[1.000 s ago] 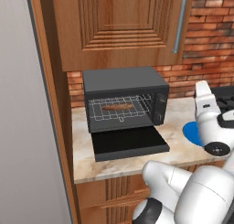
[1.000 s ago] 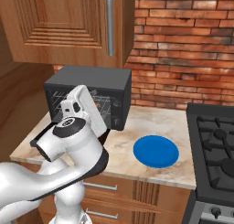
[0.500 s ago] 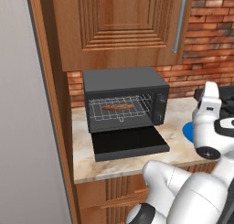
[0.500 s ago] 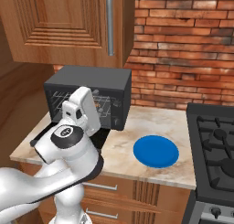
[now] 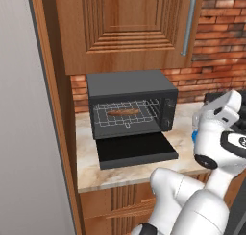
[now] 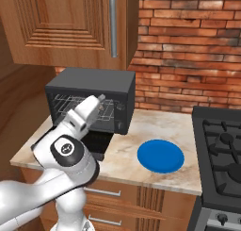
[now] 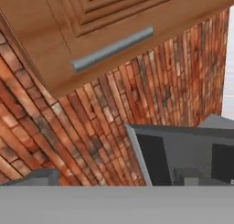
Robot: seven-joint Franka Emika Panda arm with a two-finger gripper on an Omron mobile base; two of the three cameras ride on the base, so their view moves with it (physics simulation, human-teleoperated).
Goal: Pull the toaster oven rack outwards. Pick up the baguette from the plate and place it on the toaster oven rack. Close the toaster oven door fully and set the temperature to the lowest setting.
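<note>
The dark grey toaster oven (image 5: 129, 88) stands on the counter against the brick wall, also seen as the toaster oven (image 6: 94, 86) and the toaster oven (image 7: 183, 152). Its door (image 5: 137, 150) lies folded down flat in front. Inside the cavity the wire rack (image 5: 144, 115) carries the brown baguette (image 5: 123, 112). The blue plate (image 6: 160, 155) sits bare to the oven's right. My gripper (image 6: 97, 102) hovers raised in front of the oven's right side, tilted up toward the wall, open and holding nothing. The same gripper (image 5: 222, 104) shows at the right edge.
A wooden wall cabinet (image 5: 129, 28) with a metal handle (image 5: 188, 25) hangs low over the oven. A black stove (image 6: 221, 145) stands right of the plate. A tall wood panel (image 5: 48, 109) closes off the counter's left end. My white arm (image 6: 66, 152) blocks part of the door.
The hand has drifted a little to the right in the right base view and to the left in the left one, and slightly lower in both. Oven, door, rack, baguette and plate have stayed put.
</note>
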